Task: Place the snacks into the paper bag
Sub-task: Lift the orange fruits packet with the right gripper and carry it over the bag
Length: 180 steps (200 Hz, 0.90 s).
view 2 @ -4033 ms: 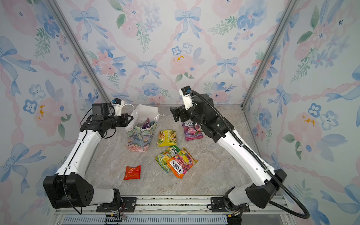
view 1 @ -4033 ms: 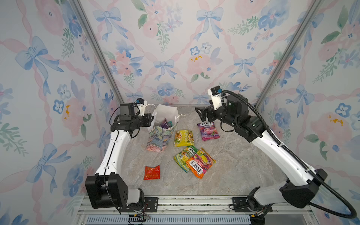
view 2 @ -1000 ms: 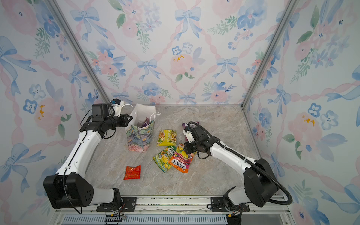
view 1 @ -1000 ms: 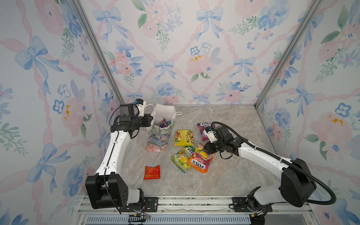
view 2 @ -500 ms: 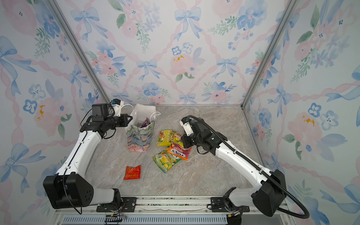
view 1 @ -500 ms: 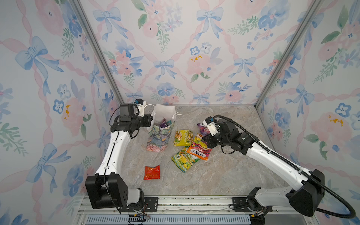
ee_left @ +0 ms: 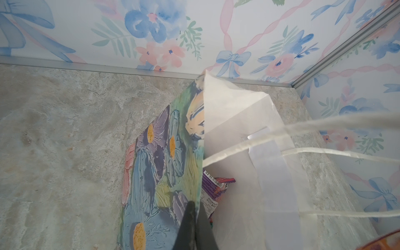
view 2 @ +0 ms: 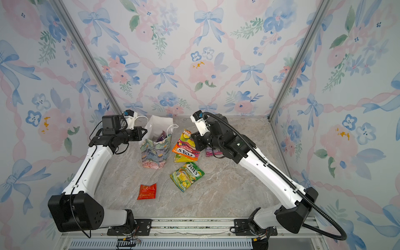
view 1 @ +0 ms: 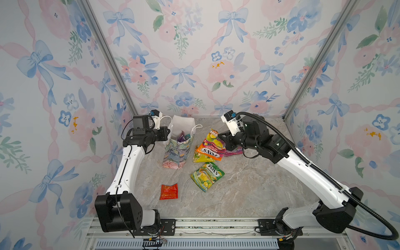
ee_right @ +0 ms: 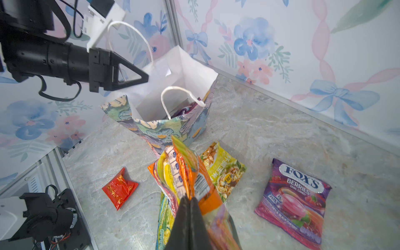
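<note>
The right gripper (ee_right: 190,200) was clamped shut on one corner of the orange packet (ee_right: 184,171). The packet hung clear of the table (view 1: 249,184), just beside the bag (view 1: 177,151) and not yet over its mouth. The left gripper (ee_left: 192,208) was pinched on the bag's rim and held the mouth open.

The packet dangled limp from that one corner (glossy film, so a thin hold), so it might slip or swing on the way. Its free end could snag the handle (ee_right: 173,87) arching across the opening. It could also hit the printed wall and fold or tip the bag, which was held on one side only. With packets already inside, a flat one going in crosswise might perch on the rim.

The left wrist view looked most closely down the white inside, where an inner packet (ee_left: 211,190) lay against the wall. The right wrist view showed the berries packet (ee_right: 296,199) whole, while both top views had it mostly hidden behind the right gripper. The green packet (view 1: 207,176) was plain in the top views but only a sliver in the right wrist view. The red packet (view 2: 147,191) lay apart near the front.
</note>
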Motion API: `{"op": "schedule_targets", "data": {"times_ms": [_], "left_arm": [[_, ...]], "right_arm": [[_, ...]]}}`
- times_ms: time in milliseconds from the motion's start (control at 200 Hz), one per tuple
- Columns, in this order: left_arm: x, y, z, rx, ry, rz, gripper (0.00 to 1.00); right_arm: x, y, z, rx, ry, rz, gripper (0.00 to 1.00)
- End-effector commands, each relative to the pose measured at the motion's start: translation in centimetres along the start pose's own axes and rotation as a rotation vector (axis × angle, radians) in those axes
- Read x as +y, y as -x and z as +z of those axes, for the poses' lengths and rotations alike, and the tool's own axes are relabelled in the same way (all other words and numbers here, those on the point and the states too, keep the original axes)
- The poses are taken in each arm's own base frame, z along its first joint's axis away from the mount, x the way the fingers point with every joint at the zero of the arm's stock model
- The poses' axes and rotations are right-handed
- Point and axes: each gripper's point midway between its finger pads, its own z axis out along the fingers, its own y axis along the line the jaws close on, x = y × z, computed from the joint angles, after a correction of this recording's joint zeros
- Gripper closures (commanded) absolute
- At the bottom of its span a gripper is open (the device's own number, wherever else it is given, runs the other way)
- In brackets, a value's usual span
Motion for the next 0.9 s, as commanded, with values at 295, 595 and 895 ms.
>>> {"op": "schedule_targets", "data": {"times_ms": [295, 595, 895], "left_arm": [[0.3, -0.6, -0.4, 0.011, 0.005, -0.011, 1.00], [0.2, -0.7, -0.3, 0.015, 0.000, -0.013, 1.00], [0.2, -0.7, -0.4, 0.012, -0.001, -0.014, 1.00]], "right_arm": [[6.6, 8.6, -1.2, -0.161, 0.186, -0.071, 1.00], [7.9, 13.4, 1.3, -0.218, 0.221, -0.090, 1.00], [7.3, 17.1, 2.7, -0.313, 0.169, -0.122, 1.00]]}}
